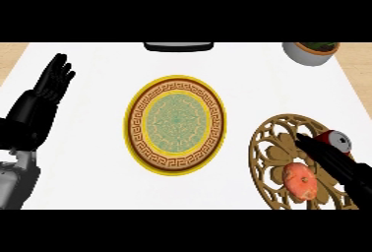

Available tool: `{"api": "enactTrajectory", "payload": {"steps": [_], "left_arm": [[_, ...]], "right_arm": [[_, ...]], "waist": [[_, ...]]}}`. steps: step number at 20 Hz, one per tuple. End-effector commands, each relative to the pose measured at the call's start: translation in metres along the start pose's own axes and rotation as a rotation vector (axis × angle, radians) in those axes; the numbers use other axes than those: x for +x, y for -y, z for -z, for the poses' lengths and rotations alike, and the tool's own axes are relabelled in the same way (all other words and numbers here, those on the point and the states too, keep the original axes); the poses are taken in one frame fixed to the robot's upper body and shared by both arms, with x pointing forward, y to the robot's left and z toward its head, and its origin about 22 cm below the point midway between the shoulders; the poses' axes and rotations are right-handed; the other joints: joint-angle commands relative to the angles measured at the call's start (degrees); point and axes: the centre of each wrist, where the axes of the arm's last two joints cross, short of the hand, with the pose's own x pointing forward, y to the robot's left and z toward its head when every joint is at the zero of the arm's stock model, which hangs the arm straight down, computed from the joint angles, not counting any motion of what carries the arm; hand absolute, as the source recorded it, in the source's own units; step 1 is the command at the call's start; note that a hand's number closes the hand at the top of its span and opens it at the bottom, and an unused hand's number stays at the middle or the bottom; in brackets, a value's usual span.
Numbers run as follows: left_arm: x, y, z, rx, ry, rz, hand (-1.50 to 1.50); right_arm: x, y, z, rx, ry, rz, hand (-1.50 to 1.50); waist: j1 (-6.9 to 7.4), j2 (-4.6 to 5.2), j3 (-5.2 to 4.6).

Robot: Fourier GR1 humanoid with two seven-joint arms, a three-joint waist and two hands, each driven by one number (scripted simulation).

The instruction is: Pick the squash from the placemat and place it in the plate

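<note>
An orange, rounded squash (300, 180) lies on a gold openwork placemat (272, 147) at the right of the counter. My right hand (330, 160) reaches in over the placemat from the lower right, its straight fingers just above and beside the squash, nothing held. A round plate (175, 123) with a gold rim, brown key-pattern band and green centre sits in the middle, left of the placemat, with nothing on it. At the left edge my left hand (52, 82) rests open, fingers pointing up.
A red and white can (338, 141) lies on the placemat's right side, behind my right hand. A white pot with a plant (314, 51) stands at the back right. A dark object (179, 46) sits at the counter's far edge.
</note>
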Motion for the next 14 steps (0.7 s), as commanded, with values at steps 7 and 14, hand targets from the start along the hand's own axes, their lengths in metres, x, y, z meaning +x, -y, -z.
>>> {"api": "enactTrajectory", "payload": {"steps": [7,14], "left_arm": [[0.005,0.008,0.013,-0.017,0.024,-0.011,0.0],[-0.002,0.003,0.002,-0.023,0.012,0.001,0.0]], "right_arm": [[0.043,0.013,0.001,0.332,-0.29,-0.243,-1.5],[0.031,0.001,0.026,0.325,-0.347,-0.284,-1.5]], "waist": [[1.23,0.4,0.25],[1.02,0.26,0.34]]}}
